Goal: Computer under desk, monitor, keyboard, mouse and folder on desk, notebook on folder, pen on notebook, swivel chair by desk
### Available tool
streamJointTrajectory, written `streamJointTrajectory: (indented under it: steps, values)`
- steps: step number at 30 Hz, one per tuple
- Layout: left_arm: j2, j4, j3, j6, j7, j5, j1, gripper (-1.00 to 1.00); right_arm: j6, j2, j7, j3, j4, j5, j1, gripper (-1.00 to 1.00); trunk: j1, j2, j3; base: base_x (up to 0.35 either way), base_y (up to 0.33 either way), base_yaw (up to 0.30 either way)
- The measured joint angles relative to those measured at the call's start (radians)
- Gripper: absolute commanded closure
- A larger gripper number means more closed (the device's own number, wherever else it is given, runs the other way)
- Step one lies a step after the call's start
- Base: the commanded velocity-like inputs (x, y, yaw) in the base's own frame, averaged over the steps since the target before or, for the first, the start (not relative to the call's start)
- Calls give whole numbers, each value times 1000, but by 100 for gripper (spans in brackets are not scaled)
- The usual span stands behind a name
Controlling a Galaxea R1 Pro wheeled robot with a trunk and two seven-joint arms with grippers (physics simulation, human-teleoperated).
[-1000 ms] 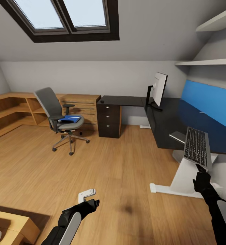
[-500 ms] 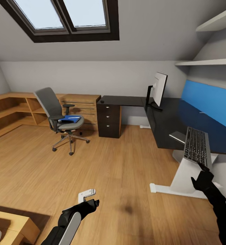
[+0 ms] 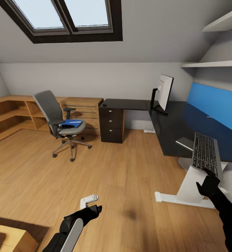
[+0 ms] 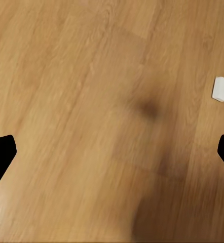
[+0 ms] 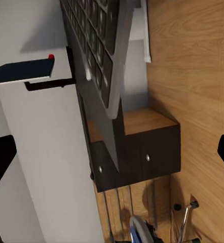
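The grey keyboard (image 3: 205, 153) lies at the near edge of the black desk (image 3: 171, 122), jutting out over it; the right wrist view has it (image 5: 94, 48) close ahead. My right gripper (image 3: 209, 175) hangs just below its near end, open (image 5: 112, 157), with nothing between the fingers. The monitor (image 3: 163, 91) stands farther back on the desk, and a small dark mouse (image 3: 104, 104) sits at the desk's far left end. The blue folder (image 3: 72, 123) rests on the seat of the grey swivel chair (image 3: 58, 117). My left gripper (image 3: 98, 209) is open (image 4: 112, 157) above bare floor.
A dark drawer unit (image 3: 111, 123) stands under the desk's left end. A thin grey flat item (image 3: 184, 141) lies on the desk edge beside the keyboard. Wooden shelving (image 3: 11, 112) lines the left wall. A small white object (image 3: 89, 200) lies on the floor.
My right gripper has dropped back a little from the keyboard's near end. The whole view has shifted slightly, so the camera moved. The left arm holds its place.
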Motion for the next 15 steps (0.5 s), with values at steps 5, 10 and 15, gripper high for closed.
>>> streamJointTrajectory:
  steps: [5,10,15]
  values:
    - [1,0,0,0,-2,0,0,-100,0,0,0,0,0,0,0,-100,0,0,0,68,0,0]
    - [0,-1,0,1,-4,0,0,-100,0,0,0,0,0,1,0,-100,0,0,0,20,0,0]
    - [-2,-6,0,1,1,4,0,-100,0,0,0,0,0,1,0,-100,8,-14,-6,5,0,0]
